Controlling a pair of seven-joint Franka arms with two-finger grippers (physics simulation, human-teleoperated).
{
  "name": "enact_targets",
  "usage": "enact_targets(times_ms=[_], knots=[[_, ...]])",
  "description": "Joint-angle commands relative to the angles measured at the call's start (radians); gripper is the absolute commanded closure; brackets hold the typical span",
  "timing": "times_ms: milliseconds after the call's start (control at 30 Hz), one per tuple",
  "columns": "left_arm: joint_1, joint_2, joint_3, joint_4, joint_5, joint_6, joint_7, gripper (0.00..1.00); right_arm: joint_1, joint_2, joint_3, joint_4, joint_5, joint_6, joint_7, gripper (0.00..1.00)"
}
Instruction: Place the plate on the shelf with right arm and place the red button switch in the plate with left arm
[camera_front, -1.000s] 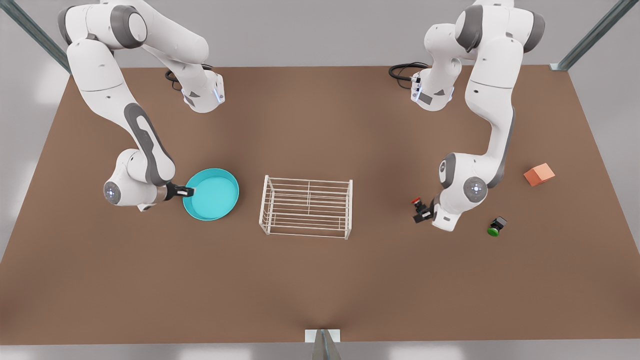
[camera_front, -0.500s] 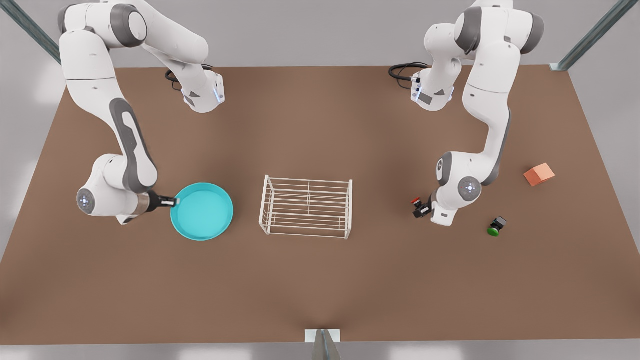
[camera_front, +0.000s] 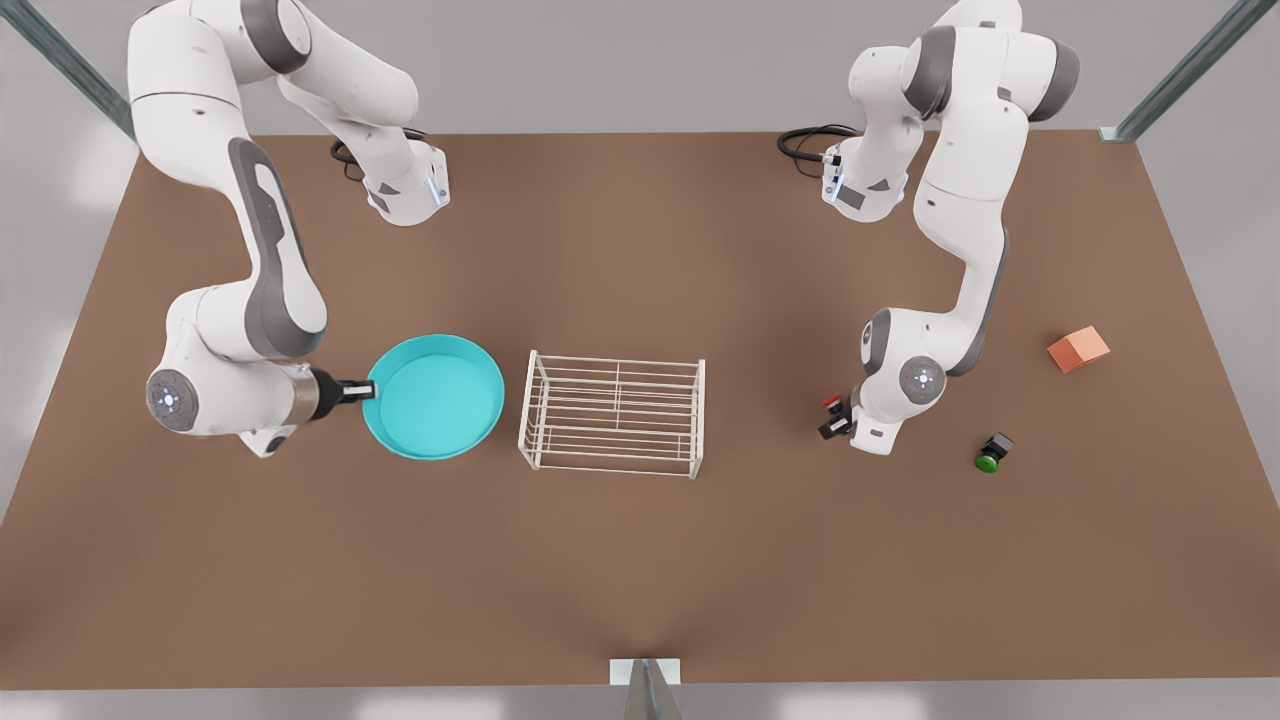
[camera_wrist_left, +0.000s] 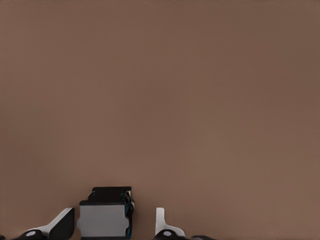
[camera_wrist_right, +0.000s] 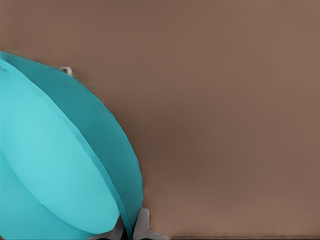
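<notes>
The turquoise plate (camera_front: 433, 397) hangs just off the table at the front view's left, its rim close to the white wire shelf (camera_front: 612, 412). My right gripper (camera_front: 358, 390) is shut on the plate's rim, and the right wrist view shows the plate (camera_wrist_right: 60, 165) tilted above the gripper (camera_wrist_right: 131, 230). On the front view's right, the red button switch (camera_front: 829, 403) stands on the table. My left gripper (camera_front: 834, 420) is open around it. The left wrist view shows the switch's body (camera_wrist_left: 102, 217) between that gripper's (camera_wrist_left: 113, 214) fingers, with a gap on one side.
A green-capped switch (camera_front: 991, 455) and an orange cube (camera_front: 1078, 349) lie on the brown table (camera_front: 640, 560) at the front view's right. Both arm bases stand at the far edge, with cables beside them.
The right gripper swung the plate toward the near edge, then carried it up and closer to the shelf. The left gripper crept toward the red button switch, which stayed in place.
</notes>
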Motion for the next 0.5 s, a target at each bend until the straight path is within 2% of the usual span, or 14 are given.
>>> enact_targets(times_ms=[0, 133, 200, 233, 267, 333, 467], knots=[[0.002, 0.000, 0.000, 0.000, 0.005, 0.004, -0.013, 0.19, -0.002, -0.013, 0.013, 0.002, 0.000, -0.066, 0.208, 0.79], [0.007, 0.000, 0.002, 0.000, 0.007, -0.002, 0.001, 0.24, 0.000, -0.008, 0.117, 0.019, 0.000, -0.041, 0.382, 0.78], [0.007, 0.000, 0.002, 0.000, 0.007, -0.005, 0.000, 0.33, 0.009, -0.006, 0.183, 0.019, -0.002, 0.002, 0.493, 0.79], [0.007, -0.001, 0.002, 0.000, 0.007, -0.006, 0.000, 0.36, 0.037, -0.005, 0.183, 0.029, -0.005, 0.005, 0.534, 0.78], [0.005, -0.001, 0.002, 0.000, 0.008, -0.006, 0.000, 0.46, 0.064, 0.007, 0.185, 0.043, -0.003, 0.037, 0.582, 0.78], [0.005, -0.004, 0.002, 0.000, 0.007, -0.006, -0.005, 0.57, 0.132, 0.046, 0.185, 0.056, -0.005, 0.129, 0.714, 0.78], [0.007, -0.018, 0.002, 0.007, 0.007, -0.023, -0.008, 0.61, 0.216, 0.122, 0.185, 0.138, -0.011, 0.193, 0.867, 0.78]])
